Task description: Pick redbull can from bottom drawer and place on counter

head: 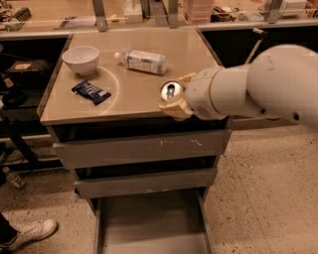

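Note:
My gripper is shut on the redbull can, a slim silver can whose shiny round top and pull tab face the camera. I hold it tipped in the air over the front right part of the counter, a tan brushed-steel cabinet top. The white arm reaches in from the right. The bottom drawer stands pulled out below, its flat grey floor bare.
On the counter lie a clear plastic bottle with white label, a white bowl and a dark snack packet. Two shut drawers with scratched fronts sit under the top. A long wooden bench runs behind. A shoe is at lower left.

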Tool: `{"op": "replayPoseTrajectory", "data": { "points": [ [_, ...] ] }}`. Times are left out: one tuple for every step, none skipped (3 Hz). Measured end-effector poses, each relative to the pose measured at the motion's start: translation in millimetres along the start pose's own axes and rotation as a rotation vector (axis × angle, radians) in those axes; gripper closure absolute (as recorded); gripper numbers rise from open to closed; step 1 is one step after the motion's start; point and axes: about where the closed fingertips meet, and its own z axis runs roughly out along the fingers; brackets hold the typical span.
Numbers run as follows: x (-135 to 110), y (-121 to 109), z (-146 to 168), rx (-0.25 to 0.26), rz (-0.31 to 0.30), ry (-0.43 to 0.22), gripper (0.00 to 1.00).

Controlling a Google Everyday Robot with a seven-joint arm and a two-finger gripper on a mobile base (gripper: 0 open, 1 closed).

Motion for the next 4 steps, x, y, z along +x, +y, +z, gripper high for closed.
{"op": "replayPoseTrajectory", "data": {
  "points": [
    [-4.3, -4.2, -1.4, 0.007, -0.006, 0.001, 1.0],
    [-18.3, -21.1, -14.0, 0.054, -0.018, -0.02, 1.0],
    [-56.6, -69.4, -28.9, 0.101, -0.004, -0.102, 1.0],
    [-59.7, -71.0, -30.1, 0.104, -0.007, -0.107, 1.0]
  ]
}}
